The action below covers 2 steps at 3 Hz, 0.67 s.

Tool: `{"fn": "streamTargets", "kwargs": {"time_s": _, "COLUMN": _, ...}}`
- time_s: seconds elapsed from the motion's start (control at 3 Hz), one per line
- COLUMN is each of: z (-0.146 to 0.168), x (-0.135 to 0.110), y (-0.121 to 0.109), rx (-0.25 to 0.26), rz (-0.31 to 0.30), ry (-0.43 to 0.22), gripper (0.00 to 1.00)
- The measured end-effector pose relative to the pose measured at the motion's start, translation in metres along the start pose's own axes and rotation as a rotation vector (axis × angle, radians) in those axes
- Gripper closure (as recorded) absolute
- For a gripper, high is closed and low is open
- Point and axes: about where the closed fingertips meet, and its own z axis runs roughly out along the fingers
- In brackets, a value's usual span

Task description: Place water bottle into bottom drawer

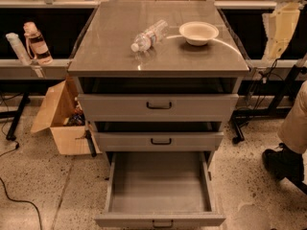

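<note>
The water bottle, clear and crinkled with a white cap, lies on its side on the grey cabinet top, cap toward the front left, just left of a cream bowl. The bottom drawer is pulled out wide, and its plain grey interior holds nothing. The two drawers above it are slightly ajar. My gripper, a cream-coloured piece at the end of the arm, hangs at the upper right, off the cabinet's right edge. It is well apart from the bottle and well above the cabinet top.
A pink-capped bottle and a white tube stand on the left shelf. An open cardboard box sits on the floor to the left. A person's leg and dark shoe are at the right. A cable lies on the floor.
</note>
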Motion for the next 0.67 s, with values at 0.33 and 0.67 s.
{"fn": "streamTargets", "kwargs": {"time_s": 0.33, "z": 0.008, "x": 0.002, "y": -0.005, "rx": -0.004, "rz": 0.000, "ry": 0.027, "gripper": 0.00}}
{"fn": "streamTargets", "kwargs": {"time_s": 0.67, "z": 0.018, "x": 0.014, "y": -0.011, "rx": 0.002, "rz": 0.005, "ry": 0.043, "gripper": 0.00}}
